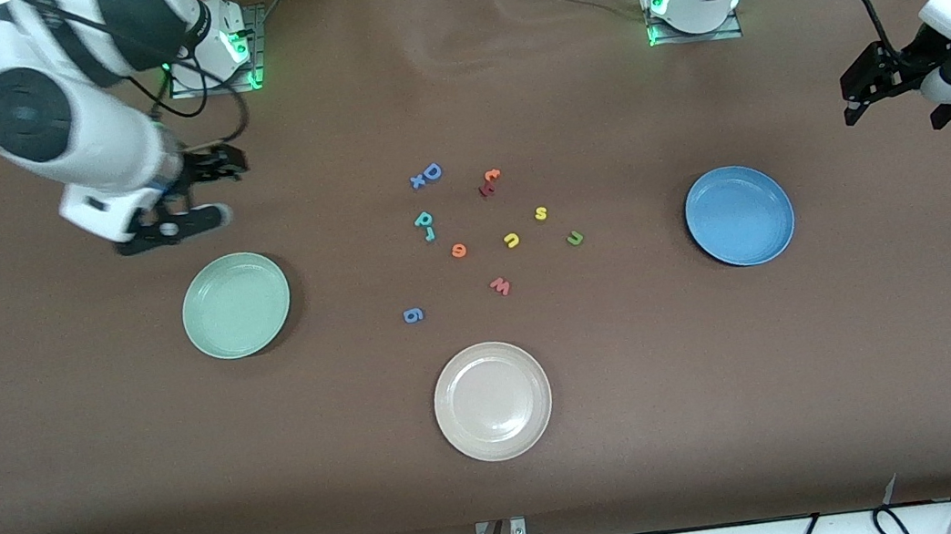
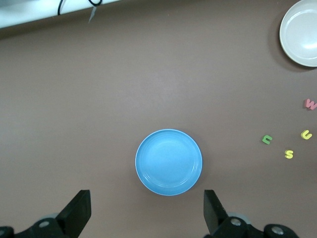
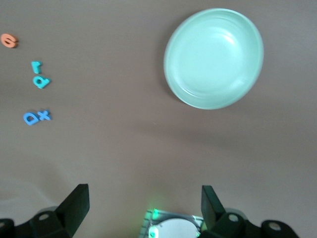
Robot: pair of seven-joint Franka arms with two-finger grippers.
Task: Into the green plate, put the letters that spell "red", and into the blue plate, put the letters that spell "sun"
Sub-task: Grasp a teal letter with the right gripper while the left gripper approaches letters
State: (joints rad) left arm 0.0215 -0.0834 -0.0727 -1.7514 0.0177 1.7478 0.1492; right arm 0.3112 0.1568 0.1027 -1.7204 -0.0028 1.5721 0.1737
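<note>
- Surface (image 1: 97, 464): a brown sheet covers it whole; the two arm bases stand along its edge farthest from the front camera, green lamps lit at each; cables lie along the edge nearest that camera
- Right tool (image 1: 195, 194): fingers spread, holding nothing, up in the air over bare surface just beside the green plate (image 1: 236, 305), which lies toward the right arm's end and holds nothing
- Middle of the surface: the loose foam letters. A blue "D" (image 1: 430, 173) with a small blue "x" touching it lies farthest from the front camera; the teal "d" (image 1: 423, 220) and the teal "r" (image 1: 429, 234) lie just beside each other; the orange "e" (image 1: 459, 251) is near them; a dark red letter (image 1: 487, 186) touches an orange one; the yellow "u" (image 1: 511, 240), the yellow "s" (image 1: 540, 213) and the dark green "n" (image 1: 575, 238) lie in a loose row; a pink "w" (image 1: 500, 286) and a blue "g" (image 1: 413, 315) lie nearer the camera
- Off-white plate (image 1: 492, 401): nearest the front camera, nothing in it
- Blue plate (image 1: 739, 215): toward the left arm's end, nothing in it
- Left tool (image 1: 893, 88): fingers spread, holding nothing, over bare surface near the blue plate
- Left wrist view alone shows the surface's pale edge strip; right wrist view alone shows the right arm's lit base between its fingers
</note>
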